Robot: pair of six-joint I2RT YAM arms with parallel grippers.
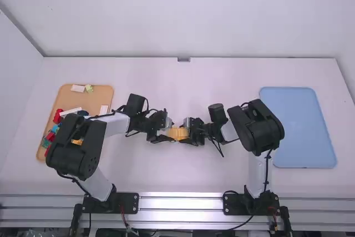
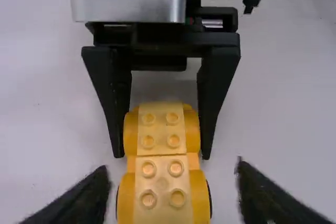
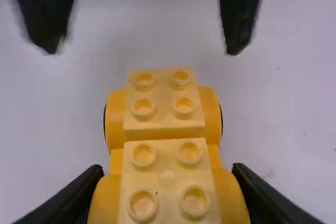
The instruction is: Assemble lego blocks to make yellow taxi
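Car [image 3: 166, 114]: yellow, studded, round-sided. Right gripper [image 1: 186, 132] clamps it; left gripper [image 1: 169, 130] is released. Tray [image 1: 67, 95] holds coloured blocks [image 1: 58, 116]; blue mat [image 1: 302, 126] opposite.

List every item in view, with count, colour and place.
white table: one, under everything
yellow build: one, yellow, studded top, mid-table between the end effectors
tan tray: one, table's left
loose blocks: several, red, white, teal, green, yellow, dark blue, in the tan tray; arm hides part, exact count unclear
blue tray: one, table's right
arms: two, white and black, bases at the near edge
left end effector: one, black, open astride the build
right end effector: one, black, gripping the build
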